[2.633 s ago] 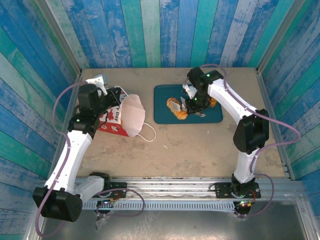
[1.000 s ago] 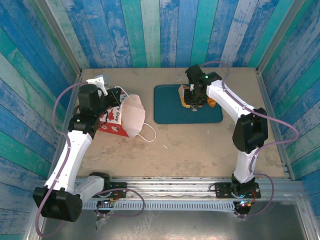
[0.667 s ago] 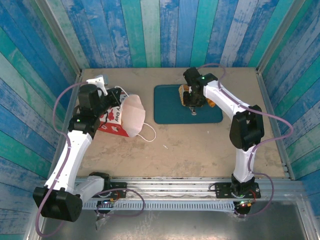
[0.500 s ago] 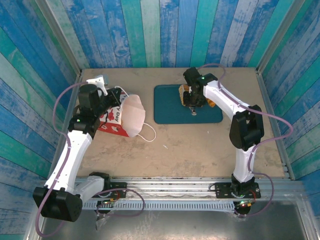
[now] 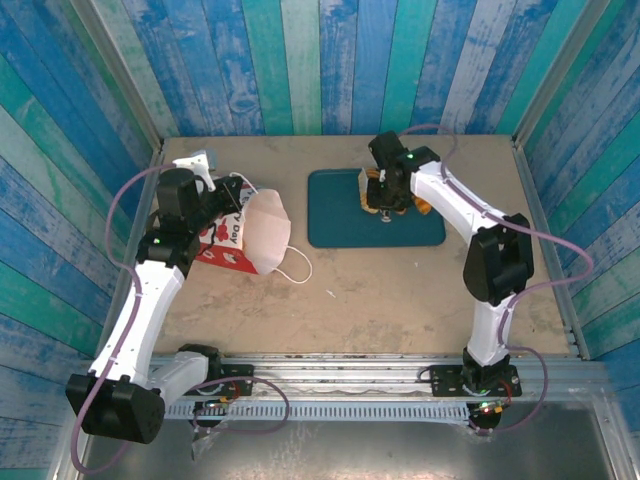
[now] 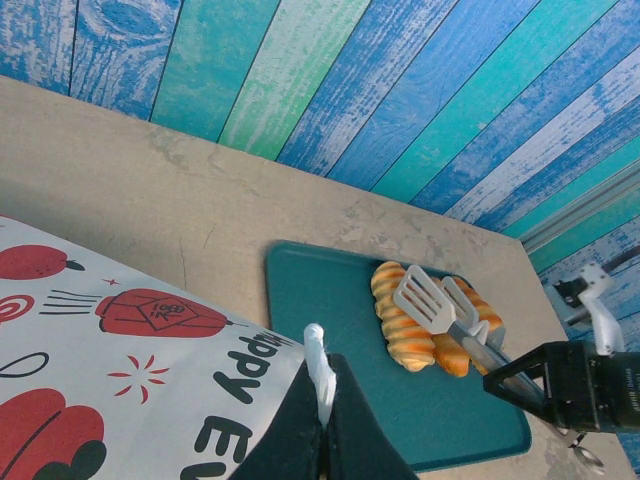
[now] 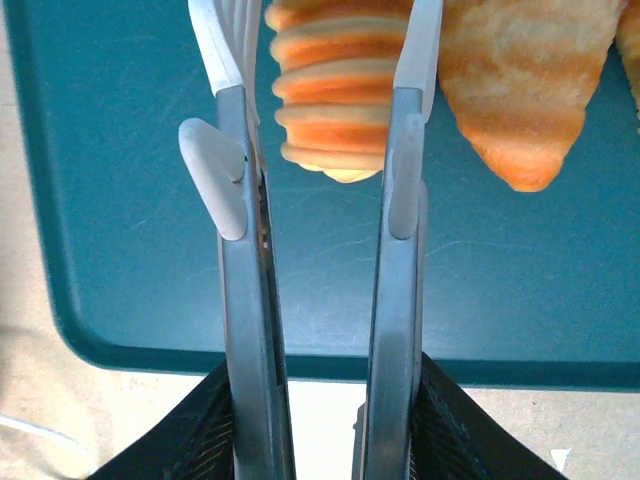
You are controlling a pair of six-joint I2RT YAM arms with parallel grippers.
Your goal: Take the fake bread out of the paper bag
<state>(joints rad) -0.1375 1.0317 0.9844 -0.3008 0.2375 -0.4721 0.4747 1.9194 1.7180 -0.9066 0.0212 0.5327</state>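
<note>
The right claw (image 7: 325, 440) is clamped on the handles of a pair of grey metal tongs (image 7: 245, 300), one black finger pressing on the outside of each arm. The tongs reach out ahead of it over the teal tray (image 7: 130, 250), at the tray's far part in the overhead view. A ridged croissant (image 7: 325, 90), banded orange and cream, sits between the two slotted blades with its pointed end towards the claw. The blades hug it on both sides. Whether it rests on the tray or hangs just above it cannot be told. Just to the right of the right blade, outside the tongs, a smoother golden pastry (image 7: 520, 90) lies on the tray.

The left claw (image 6: 322, 440) is pressed together on a thin white strip at the edge of the paper bag (image 6: 120, 380); whether that strip is paper or cord cannot be told. The bag lies on its side at the left of the bench (image 5: 400, 290), its red-and-white printed face up. Its pale open mouth is turned right towards the tray, and a white cord handle (image 5: 296, 266) loops onto the bench in front of it. A band of bare bench separates bag and tray, so the croissant lies well apart from the left claw and directly ahead of the right one.
</note>
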